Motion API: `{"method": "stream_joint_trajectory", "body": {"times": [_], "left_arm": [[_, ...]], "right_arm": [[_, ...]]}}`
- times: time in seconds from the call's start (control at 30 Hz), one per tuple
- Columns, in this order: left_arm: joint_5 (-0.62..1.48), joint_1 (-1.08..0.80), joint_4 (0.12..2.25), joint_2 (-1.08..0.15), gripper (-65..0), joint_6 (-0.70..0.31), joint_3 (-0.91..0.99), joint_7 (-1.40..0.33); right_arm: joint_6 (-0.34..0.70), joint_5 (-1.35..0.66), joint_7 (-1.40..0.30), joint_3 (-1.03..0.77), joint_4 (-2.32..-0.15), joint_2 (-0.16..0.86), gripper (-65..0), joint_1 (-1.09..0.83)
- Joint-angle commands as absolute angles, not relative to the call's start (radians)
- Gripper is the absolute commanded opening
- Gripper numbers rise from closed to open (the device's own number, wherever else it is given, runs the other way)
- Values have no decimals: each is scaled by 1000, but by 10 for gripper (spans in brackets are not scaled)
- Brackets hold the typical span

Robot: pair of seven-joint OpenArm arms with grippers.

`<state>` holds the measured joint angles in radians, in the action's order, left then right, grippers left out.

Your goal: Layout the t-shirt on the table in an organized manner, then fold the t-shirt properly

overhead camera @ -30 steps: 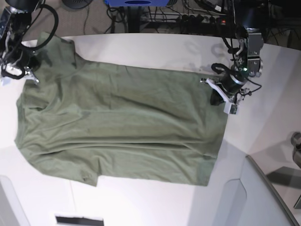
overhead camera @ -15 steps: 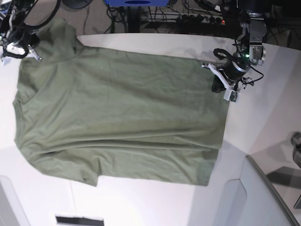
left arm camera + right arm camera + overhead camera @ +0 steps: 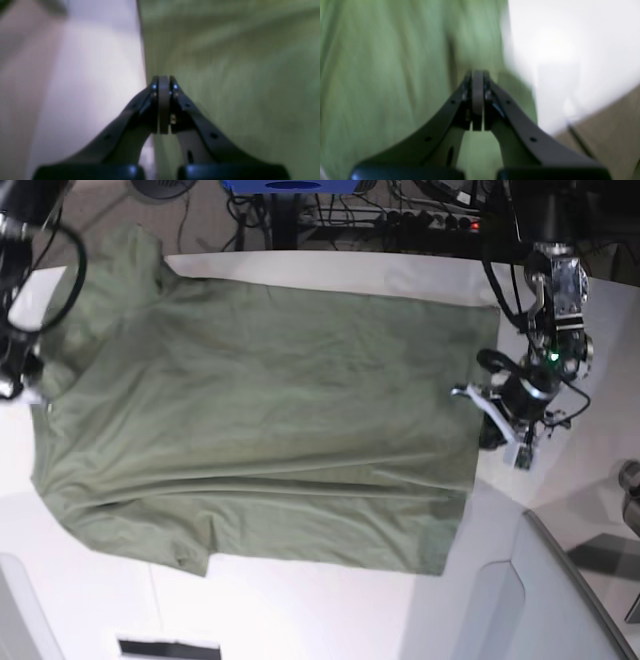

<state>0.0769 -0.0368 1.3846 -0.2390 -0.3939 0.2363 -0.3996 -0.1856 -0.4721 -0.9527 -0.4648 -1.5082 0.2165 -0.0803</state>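
no brand, print or readable writing can be made out anywhere in these views; both wrist views are blurred

the t-shirt [image 3: 260, 430] is spread flat on the white desk [image 3: 560, 480], olive green, lightly creased. its long axis runs left to right in the base view: shoulders and sleeves toward that view's left, straight hem toward its right. one sleeve is seen at upper left, reaching the desk's far edge; the other at lower left, near the bottom of the fabric

the left gripper [image 3: 483, 415] is seen at the hem edge, on the base view's right. in the left wrist view its jaws are pressed together, right on the hem line between cloth and desk; whether fabric is pinched between them cannot be told from the blur

the right gripper [image 3: 477, 100] is likewise pressed together, over green cloth close to a fabric edge; a pinch on the t-shirt cannot be confirmed. in the base view only its arm [image 3: 25, 330] and cables are seen at the left edge, by the shoulder

a grey-white raised panel [image 3: 520, 600] with a dark rim sits at lower right. beyond the desk's far edge: brown floor, cables, a power strip [image 3: 425, 220]
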Motion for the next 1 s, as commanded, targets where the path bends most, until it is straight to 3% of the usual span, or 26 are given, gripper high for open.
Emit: {"method": "stream_joint_trajectory", "body": {"times": [0.0,0.13,0.23,0.53,0.97], "left_arm": [[76,1,1362,-239,-650,-394,239,-389],[76,119,1193,-209,-650,-394,237,-387],[76,156,1101,-209,-650,-394,237,-386],[-70,162,911,-205,-650,-351,188,-196],[-81,302,811,-193,-650,-341,186,-186]], "right_arm": [[-182,-483,-932,-424,-1449,260,-648,-27],[-182,-486,-769,-236,-1086,384,-648,160],[-180,-486,-690,-133,-929,415,-648,236],[-180,-484,-588,-108,-803,417,-648,263],[-180,-483,-407,-101,-582,490,-648,366]]}}
